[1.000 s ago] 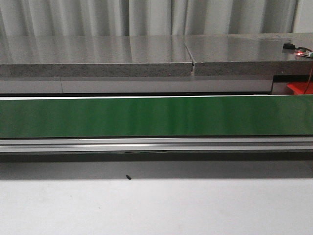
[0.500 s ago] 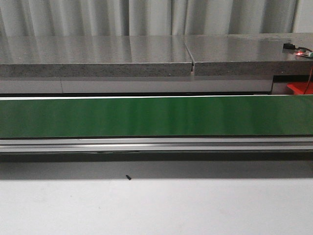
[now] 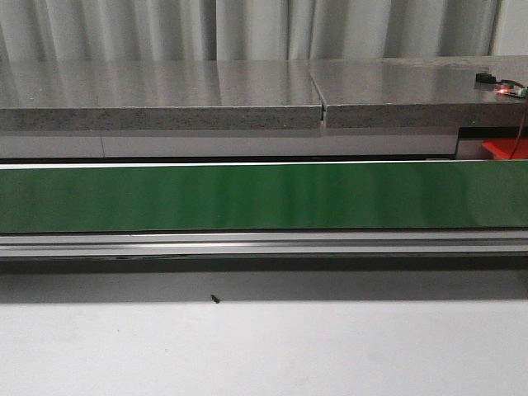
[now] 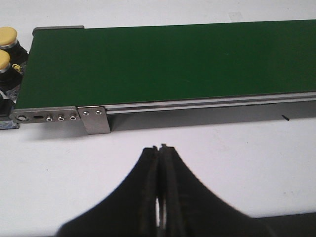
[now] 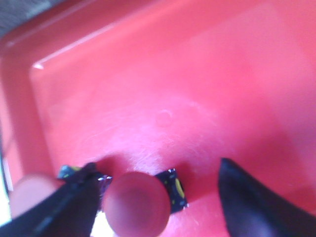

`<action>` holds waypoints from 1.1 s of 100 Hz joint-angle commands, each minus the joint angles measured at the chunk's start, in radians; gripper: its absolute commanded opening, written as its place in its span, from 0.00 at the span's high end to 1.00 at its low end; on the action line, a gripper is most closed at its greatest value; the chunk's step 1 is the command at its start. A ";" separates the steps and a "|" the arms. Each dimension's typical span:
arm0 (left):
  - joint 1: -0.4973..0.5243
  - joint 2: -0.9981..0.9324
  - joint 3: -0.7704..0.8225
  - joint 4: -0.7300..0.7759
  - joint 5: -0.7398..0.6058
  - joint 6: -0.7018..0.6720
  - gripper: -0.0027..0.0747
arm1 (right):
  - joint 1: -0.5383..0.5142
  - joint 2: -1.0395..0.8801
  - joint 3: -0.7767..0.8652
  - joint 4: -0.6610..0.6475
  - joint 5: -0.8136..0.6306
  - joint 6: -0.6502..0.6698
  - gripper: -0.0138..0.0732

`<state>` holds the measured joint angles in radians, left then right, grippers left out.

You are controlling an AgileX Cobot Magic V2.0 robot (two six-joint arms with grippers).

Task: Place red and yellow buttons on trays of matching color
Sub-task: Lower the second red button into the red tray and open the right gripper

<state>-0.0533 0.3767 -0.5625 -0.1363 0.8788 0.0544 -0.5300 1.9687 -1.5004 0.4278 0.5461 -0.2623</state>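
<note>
Nothing on the green belt (image 3: 264, 198) has moved; the right tool (image 5: 158, 197), spread wide, straddles a small, hard, light red button (image 5: 137, 203) in the red tray (image 5: 197, 74); grip its sides; left tool (image 4: 159, 187) is pressed together.

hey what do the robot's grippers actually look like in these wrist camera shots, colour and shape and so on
Only the fingers show. The left gripper has black fingers with a matte look, broad at the base and curving in to narrow tips. The right gripper also has dark, near-black fingers tapering to points, blurred by closeness. No markings or arm links are visible in any view.
</note>
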 commanded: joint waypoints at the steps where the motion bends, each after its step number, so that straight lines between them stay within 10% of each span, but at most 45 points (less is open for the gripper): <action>1: -0.009 0.008 -0.027 -0.012 -0.063 -0.002 0.99 | -0.009 -0.115 0.001 -0.009 -0.032 -0.019 0.38; 24: -0.009 0.008 -0.027 -0.012 -0.063 -0.002 0.99 | 0.014 -0.301 0.175 -0.022 -0.121 -0.125 0.93; 110: -0.009 0.008 -0.027 -0.012 -0.063 -0.002 0.99 | 0.338 -0.924 0.665 -0.111 -0.166 -0.188 0.92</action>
<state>-0.0533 0.3767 -0.5625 -0.1363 0.8788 0.0544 -0.2069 1.1105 -0.8368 0.3184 0.4209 -0.4367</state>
